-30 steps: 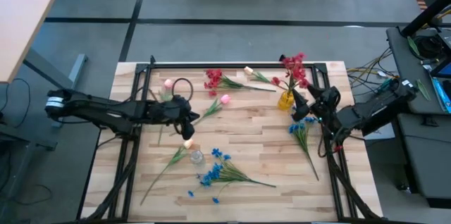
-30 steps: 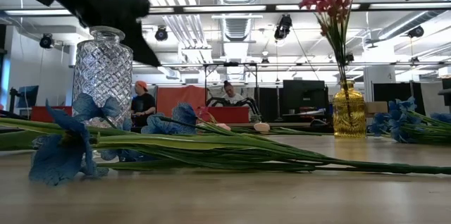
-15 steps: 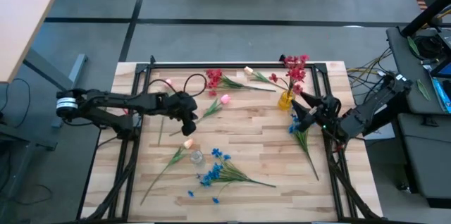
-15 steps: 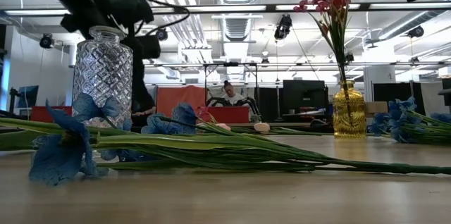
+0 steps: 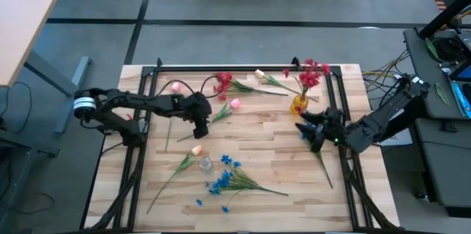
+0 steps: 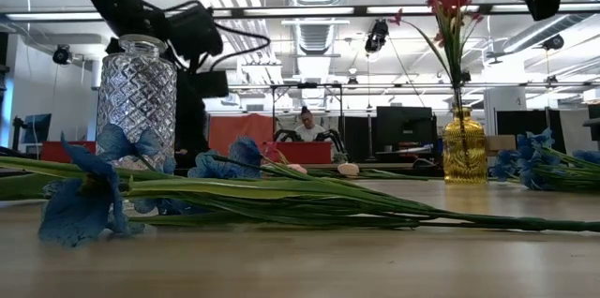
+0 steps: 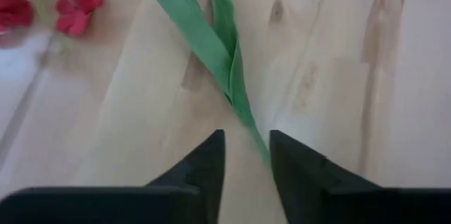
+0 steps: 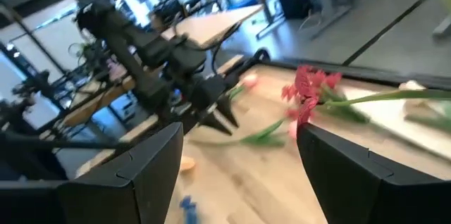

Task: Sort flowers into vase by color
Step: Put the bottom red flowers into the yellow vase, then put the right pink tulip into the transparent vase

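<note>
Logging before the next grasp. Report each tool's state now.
Left tool: open, fingers either side of a green flower stem, not gripping.
Right tool: open, holding nothing.

My tabletop [image 5: 272, 146] is pale butcher-block wood, planks jointed, satin finish, grain and a knot plain in the left wrist view. A matt black metal frame [image 5: 243, 65] runs along the far edge. The clear vase [image 6: 137, 101] is cut glass with a diamond-faceted, glinting surface. The amber vase [image 6: 465, 144] is glossy, translucent glass, dimpled. The flowers look like fabric: blue petals [image 6: 80, 204] soft and matt, green leaf [image 7: 222, 55] smooth, slightly waxy. The left gripper's fingers [image 7: 296, 171] are matt black plastic.
</note>
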Controlling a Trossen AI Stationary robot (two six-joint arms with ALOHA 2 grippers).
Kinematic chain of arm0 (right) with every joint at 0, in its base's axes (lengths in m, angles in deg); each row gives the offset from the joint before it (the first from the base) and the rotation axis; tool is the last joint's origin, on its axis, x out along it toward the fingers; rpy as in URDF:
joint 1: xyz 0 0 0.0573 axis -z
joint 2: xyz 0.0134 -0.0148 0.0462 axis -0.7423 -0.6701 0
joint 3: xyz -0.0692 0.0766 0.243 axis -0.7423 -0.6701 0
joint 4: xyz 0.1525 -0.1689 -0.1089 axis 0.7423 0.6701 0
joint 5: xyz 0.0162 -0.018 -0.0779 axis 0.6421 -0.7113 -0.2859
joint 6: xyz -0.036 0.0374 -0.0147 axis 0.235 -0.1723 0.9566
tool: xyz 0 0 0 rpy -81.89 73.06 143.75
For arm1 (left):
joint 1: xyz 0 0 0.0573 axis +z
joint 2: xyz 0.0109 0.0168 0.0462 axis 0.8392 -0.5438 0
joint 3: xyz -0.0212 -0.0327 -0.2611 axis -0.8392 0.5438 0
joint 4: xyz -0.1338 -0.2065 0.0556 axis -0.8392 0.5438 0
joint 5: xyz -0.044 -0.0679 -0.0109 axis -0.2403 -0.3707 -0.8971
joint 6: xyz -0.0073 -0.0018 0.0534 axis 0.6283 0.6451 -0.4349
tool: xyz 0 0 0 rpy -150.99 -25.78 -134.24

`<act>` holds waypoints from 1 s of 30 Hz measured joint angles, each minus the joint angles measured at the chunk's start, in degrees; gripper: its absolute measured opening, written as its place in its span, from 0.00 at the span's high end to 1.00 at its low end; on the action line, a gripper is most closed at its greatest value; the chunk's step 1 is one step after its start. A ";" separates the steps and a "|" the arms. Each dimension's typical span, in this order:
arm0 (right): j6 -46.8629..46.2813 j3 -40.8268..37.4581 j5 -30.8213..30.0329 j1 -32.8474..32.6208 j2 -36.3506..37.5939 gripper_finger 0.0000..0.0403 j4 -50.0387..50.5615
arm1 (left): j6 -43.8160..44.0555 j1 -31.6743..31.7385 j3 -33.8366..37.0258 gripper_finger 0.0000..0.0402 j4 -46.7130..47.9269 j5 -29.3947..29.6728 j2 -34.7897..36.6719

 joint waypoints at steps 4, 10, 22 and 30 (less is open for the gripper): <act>-2.34 -0.02 1.99 0.00 -1.59 0.33 0.79 | -2.69 0.00 0.71 0.61 -3.25 0.48 -2.46; -2.96 -0.02 2.18 0.00 -3.20 0.33 0.76 | -3.83 -0.20 0.75 0.56 -6.92 0.48 -4.58; -2.92 -0.02 2.16 0.00 -3.70 0.33 0.58 | -3.81 -0.24 0.64 0.76 -10.54 3.16 -9.47; -2.83 -0.02 2.34 0.00 -3.70 0.33 0.59 | -3.14 -0.31 0.67 0.97 -10.28 2.97 -8.70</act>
